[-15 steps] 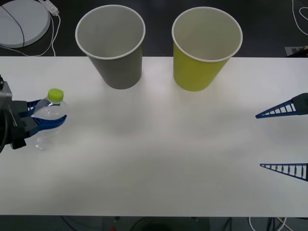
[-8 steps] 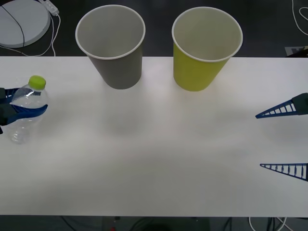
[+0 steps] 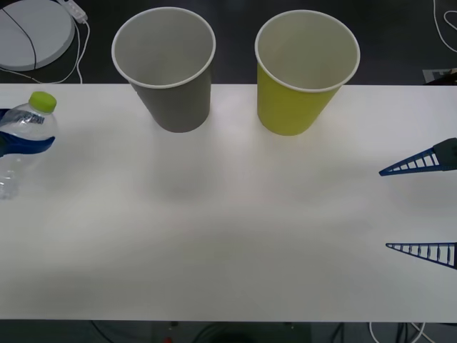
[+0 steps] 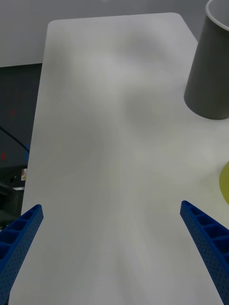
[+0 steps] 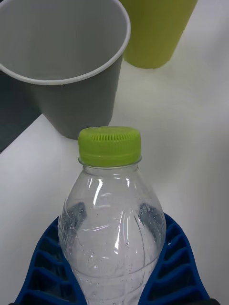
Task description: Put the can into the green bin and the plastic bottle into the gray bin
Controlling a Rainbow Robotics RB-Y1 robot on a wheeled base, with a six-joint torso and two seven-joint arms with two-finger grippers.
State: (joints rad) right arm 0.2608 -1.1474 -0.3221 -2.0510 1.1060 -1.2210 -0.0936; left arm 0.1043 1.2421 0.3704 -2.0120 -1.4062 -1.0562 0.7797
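Two bins standing empty: gray bin (image 3: 166, 68), green bin (image 3: 305, 70) just beside it. Left claw (image 5: 112, 267) pinching plastic bottle (image 3: 23, 139) around body, holding it off tabletop (image 3: 235, 214), well apart from gray bin. Step: carrying bottle; next calling for travel over gray bin rim, then release. Versus a second ago, bottle riding higher. Right claw (image 3: 421, 207) spread, idling beyond green bin.

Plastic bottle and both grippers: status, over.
Left gripper shut on plastic bottle, at table's left edge. Right gripper open, parked right. Gray bin and green bin upright, empty. Nothing between bottle and gray bin.
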